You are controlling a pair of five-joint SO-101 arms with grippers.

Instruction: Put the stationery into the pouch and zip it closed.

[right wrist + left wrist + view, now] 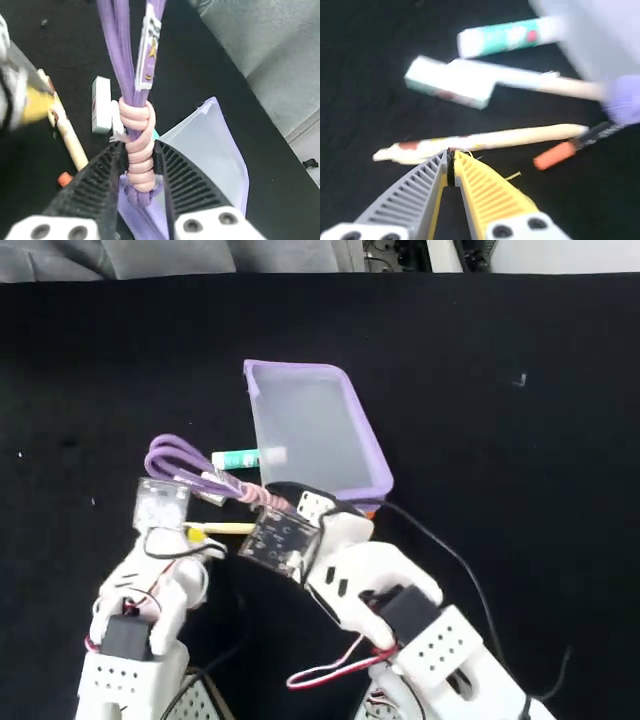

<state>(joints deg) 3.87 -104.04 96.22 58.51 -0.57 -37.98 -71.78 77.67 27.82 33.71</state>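
Bench (520, 490): black surface carrying all the items.

Pouch (310, 430): translucent with purple edging, lying flat at mid-bench, just beyond both arms. Whether its zip is open cannot be told.

Purple cord (117, 45): several strands looped out from the pouch's near corner, bound by a pink coil (136, 117). A printed tag (150, 50) hangs on the strands.

Right gripper (135, 146): jaws closed on the pink coil, one on each side of it. The cord runs on past the tips, and the pouch's purple corner lies under the jaws.

Left gripper (451, 154): jaws brought together with no visible gap. The tips are against the near edge of a cream pen (485, 140). Whether the pen is actually pinched cannot be told.

Stationery, all outside the pouch on the bench:
- The cream pen lies crosswise in front of the left jaws.
- An orange-capped marker (555, 155) lies just beside the pen's far end, close to the pouch corner.
- A white eraser (450, 82) in a paper sleeve lies beyond the pen.
- A slim white stick (545, 82) runs from the eraser toward the pouch edge. Its type is not determinable.
- A green glue stick (500, 37) lies farthest from the left jaws, one end at the pouch edge.
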